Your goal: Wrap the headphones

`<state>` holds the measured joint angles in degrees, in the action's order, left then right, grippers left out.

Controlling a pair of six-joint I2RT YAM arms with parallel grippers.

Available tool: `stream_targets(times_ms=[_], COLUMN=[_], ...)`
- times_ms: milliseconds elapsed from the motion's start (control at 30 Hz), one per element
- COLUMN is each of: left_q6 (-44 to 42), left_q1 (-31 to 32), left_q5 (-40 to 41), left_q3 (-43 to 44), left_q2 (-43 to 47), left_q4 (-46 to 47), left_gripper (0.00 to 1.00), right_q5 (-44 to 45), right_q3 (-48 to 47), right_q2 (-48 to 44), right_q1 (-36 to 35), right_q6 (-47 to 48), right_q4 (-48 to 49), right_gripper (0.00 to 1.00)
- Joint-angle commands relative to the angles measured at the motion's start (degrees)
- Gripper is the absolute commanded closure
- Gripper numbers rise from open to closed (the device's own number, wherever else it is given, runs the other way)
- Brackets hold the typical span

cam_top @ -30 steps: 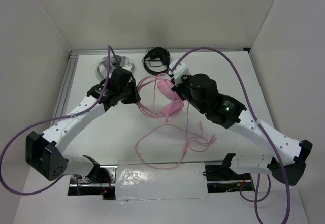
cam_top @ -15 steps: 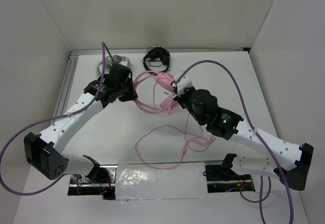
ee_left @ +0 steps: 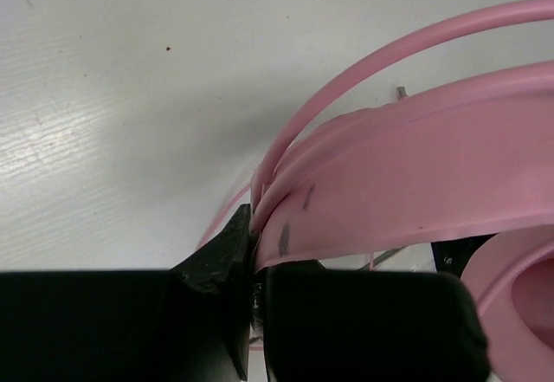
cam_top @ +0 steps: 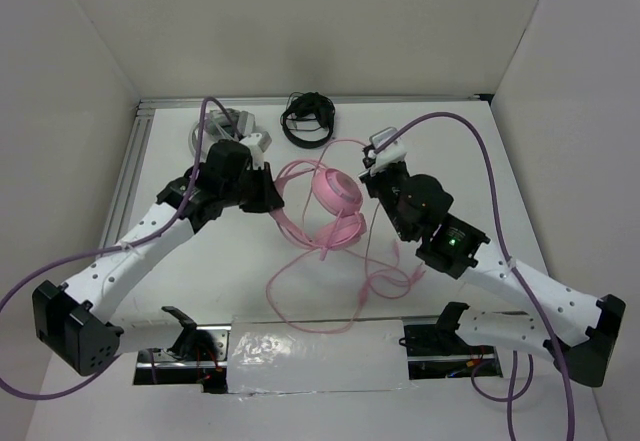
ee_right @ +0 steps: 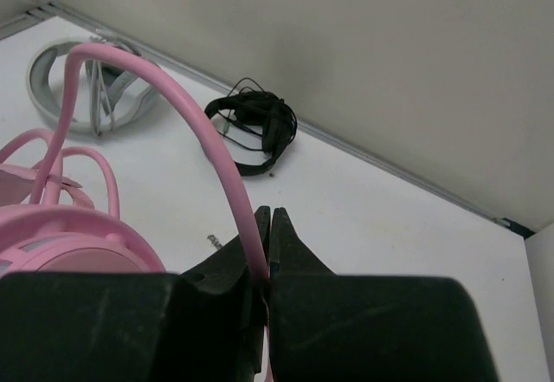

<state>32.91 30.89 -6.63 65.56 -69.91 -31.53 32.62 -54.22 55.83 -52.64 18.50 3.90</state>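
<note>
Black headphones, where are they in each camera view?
Top external: black headphones at the table's far edge, centre.
Left wrist: not in view; pink headphones close up instead.
Right wrist: upper middle.
Shared landmark: grey-white headphones to their left in both.

The headphones [cam_top: 338, 193], glossy pink with two round earcups tilted close together near the middle of the counter [cam_top: 455, 156], are pinched at the headband by the left end effector [ee_left: 253, 242], while their thin cable [cam_top: 300, 296] passes through the clamped right end effector [ee_right: 270, 224] and sprawls in loose loops toward the near edge.
</note>
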Motion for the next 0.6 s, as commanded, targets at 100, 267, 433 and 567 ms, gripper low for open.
stream_targets(times_ms=[100,267,433,567], left_q6=[-4.2,-8.5,-10.0,-10.8], left_q1=[2.1,5.0,9.3,11.1], left_q5=[-5.4,-6.5,-1.4,-0.9], left_q3=[-4.8,-8.3,-7.5,-6.5], left_q2=[5.2,8.5,10.0,13.6], left_q4=[10.8,14.1,13.2,12.8], left_gripper=[1.00,1.00,1.00,1.00], right_q5=[-4.3,-9.5,-13.4,-21.5], right_q3=[-5.4,-9.1,-8.4,-5.3], right_q2=[-2.1,1.9,5.2,7.2], right_q1=[3.2,6.5,10.3,18.5], right_q6=[-0.9,-2.6,-7.1,-14.5], right_q4=[1.3,-3.4,-4.8,-4.2], right_gripper=[1.00,1.00,1.00,1.00])
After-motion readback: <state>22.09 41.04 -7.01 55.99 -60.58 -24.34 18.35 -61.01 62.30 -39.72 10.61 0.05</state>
